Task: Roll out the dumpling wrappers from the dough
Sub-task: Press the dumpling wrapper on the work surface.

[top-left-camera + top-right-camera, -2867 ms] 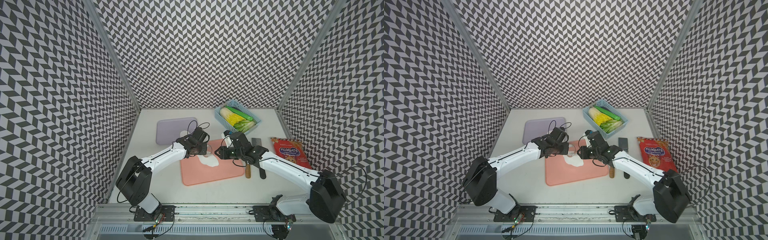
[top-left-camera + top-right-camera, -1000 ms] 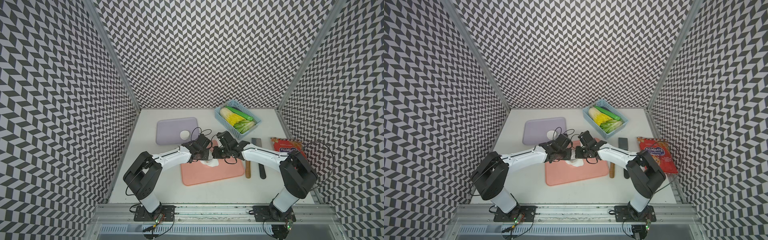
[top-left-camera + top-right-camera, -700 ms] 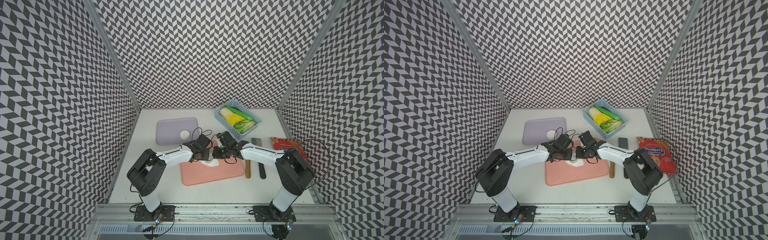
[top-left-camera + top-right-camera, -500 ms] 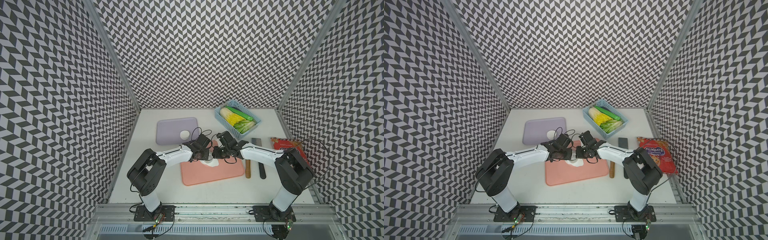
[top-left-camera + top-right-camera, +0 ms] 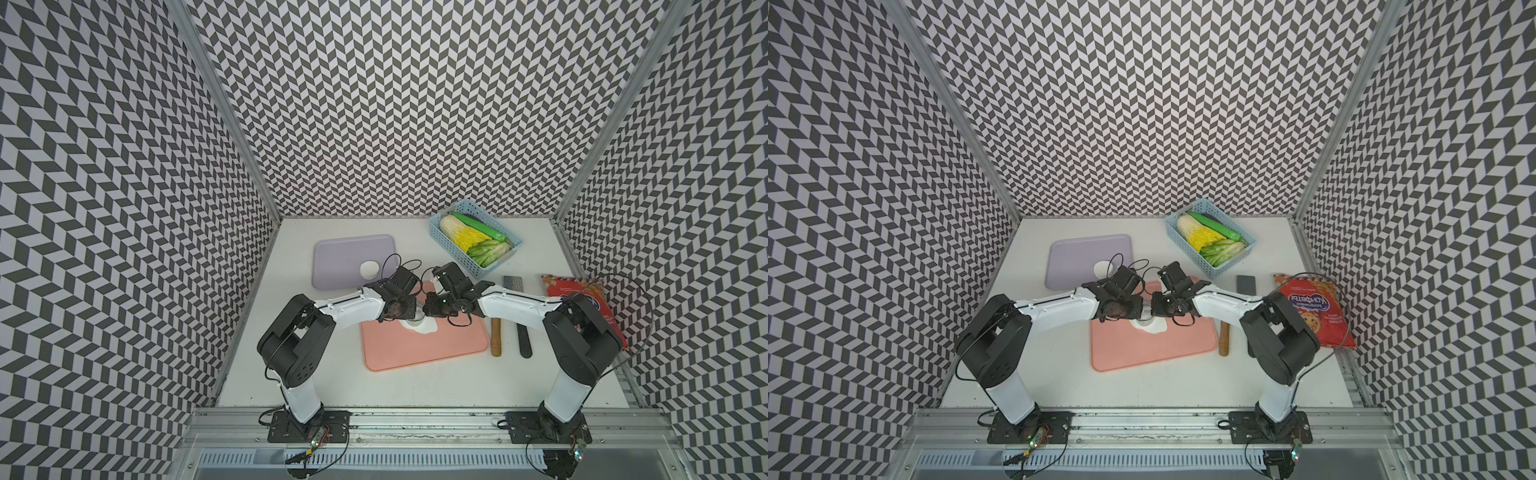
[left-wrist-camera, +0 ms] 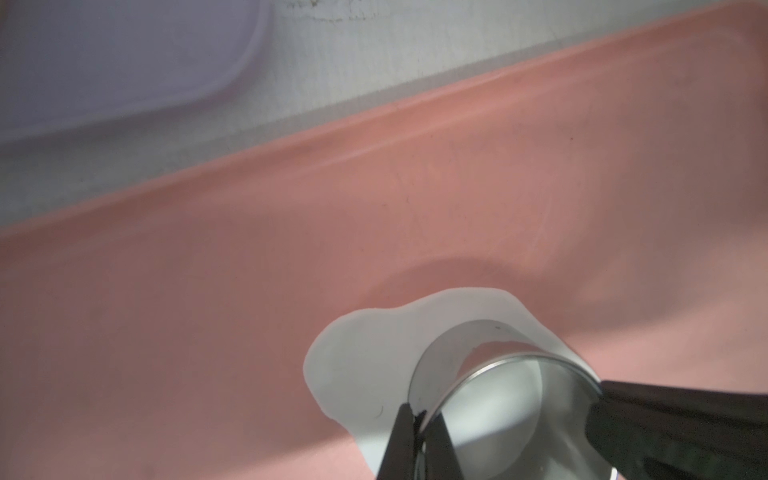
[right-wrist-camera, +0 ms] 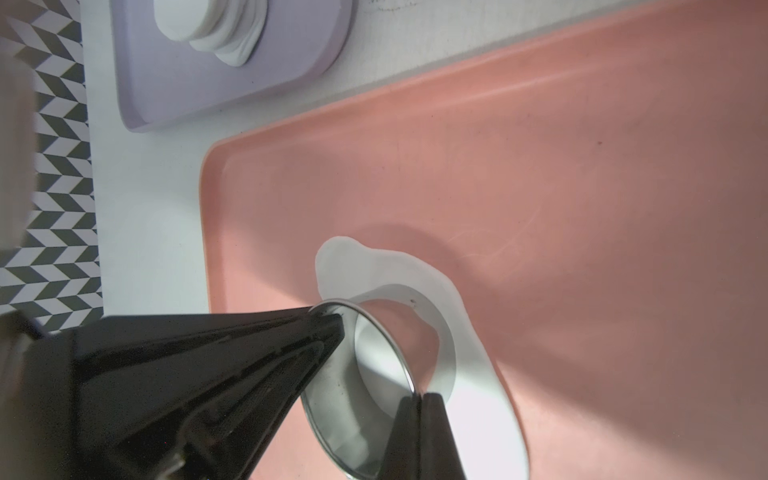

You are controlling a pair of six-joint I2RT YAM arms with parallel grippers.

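On the pink board (image 5: 436, 353) lies the dough (image 5: 424, 328) (image 5: 1153, 327), a flat white sheet with a blobby edge (image 6: 365, 365) (image 7: 469, 374). A small metal ring cup (image 6: 498, 395) (image 7: 361, 374) stands on it. My left gripper (image 5: 411, 315) (image 6: 419, 419) is shut on one side of the cup's rim. Opposite it, my right gripper (image 5: 426, 313) (image 7: 422, 405) is shut on the other side. A stack of dumpling wrappers (image 5: 369, 269) (image 7: 216, 25) sits on the purple tray (image 5: 340, 253).
A blue basket (image 5: 453, 257) of vegetables stands at the back right. Right of the board lie a wooden rolling pin (image 5: 496, 340) and a dark knife (image 5: 524, 340). A red snack bag (image 5: 582, 286) lies by the right wall.
Since about three seconds ago both wrists have drawn together and lowered onto the dough, uncovering the wrapper stack. Over the last second both arms shift slightly, while the grippers stay at the cup.
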